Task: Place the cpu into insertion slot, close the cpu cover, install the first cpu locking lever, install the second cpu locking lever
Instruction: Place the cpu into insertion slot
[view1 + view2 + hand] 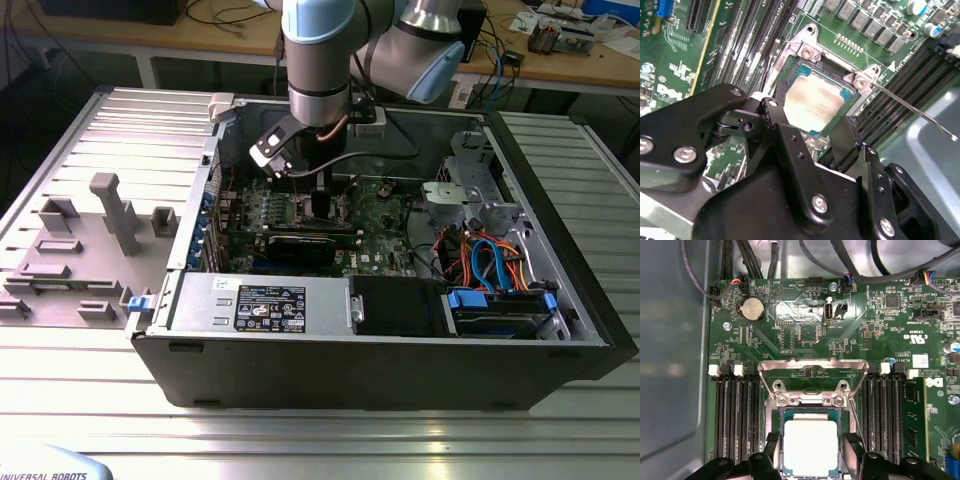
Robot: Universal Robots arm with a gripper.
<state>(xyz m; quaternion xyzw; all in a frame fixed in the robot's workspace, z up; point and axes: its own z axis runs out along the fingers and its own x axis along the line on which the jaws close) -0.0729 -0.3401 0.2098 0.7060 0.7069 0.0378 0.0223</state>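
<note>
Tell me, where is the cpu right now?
In the first wrist view the cpu sits in the slot, between the memory slots, next to the open cover.

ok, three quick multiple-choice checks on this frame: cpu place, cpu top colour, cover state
1. Where is the cpu relative to the insertion slot?
A) beside it
B) lying in it
C) nowhere near it

2. Colour of the cpu's top?
A) silver-grey
B) blue
C) red

3. The cpu cover is:
A) shut over the cpu
B) removed
C) open, tilted back

Answers:
1 B: in both wrist views the chip lies inside the socket's rim.
2 A: its metal top looks dull silver-grey.
3 C: in the first wrist view the frame plate stands back off the socket, leaving the chip bare.
</note>
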